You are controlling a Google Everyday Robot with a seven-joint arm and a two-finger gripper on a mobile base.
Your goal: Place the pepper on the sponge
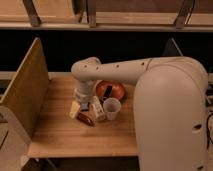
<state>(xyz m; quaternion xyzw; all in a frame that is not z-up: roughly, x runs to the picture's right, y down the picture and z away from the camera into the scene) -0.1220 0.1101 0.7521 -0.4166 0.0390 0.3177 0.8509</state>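
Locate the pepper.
The pepper lies on the table, centre-left in the camera view, in front of the white bottle and sponge; the gripper hangs by the sponge.

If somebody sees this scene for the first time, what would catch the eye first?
First comes the big white robot arm, which fills the right side and reaches left across the wooden table. Its hand hangs just over a small cluster near the table's middle. There the dark red pepper lies in front, beside a white bottle and a white cup, with an orange-brown bowl behind.
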